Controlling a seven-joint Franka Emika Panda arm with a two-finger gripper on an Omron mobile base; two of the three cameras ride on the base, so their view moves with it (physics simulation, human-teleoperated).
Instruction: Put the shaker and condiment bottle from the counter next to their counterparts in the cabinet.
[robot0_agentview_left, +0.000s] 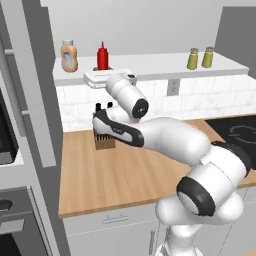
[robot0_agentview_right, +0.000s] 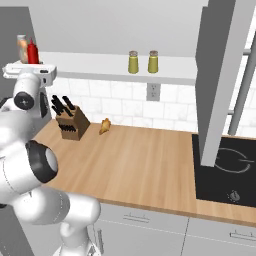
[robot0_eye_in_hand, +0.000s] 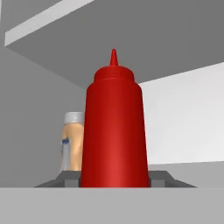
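the pincer (robot0_eye_in_hand: 114, 183) is clamped low on the upright red condiment bottle (robot0_eye_in_hand: 114, 131), still being carried at the cabinet (robot0_agentview_left: 165, 65) shelf, a clear gap to the right of the orange bottle (robot0_eye_in_hand: 73, 144) (both shakers (robot0_agentview_left: 193, 59) already paired far right).

Glossy red plastic condiment bottle (robot0_eye_in_hand: 113, 131); matt light-wood counter (robot0_agentview_left: 125, 175).

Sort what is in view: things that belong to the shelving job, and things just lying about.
Job:
red condiment bottle, between the gripper fingers
orange sauce bottle
two olive-yellow shakers
cabinet shelf
counter

Lying about:
knife block
tan lumpy item
stovetop
wall socket
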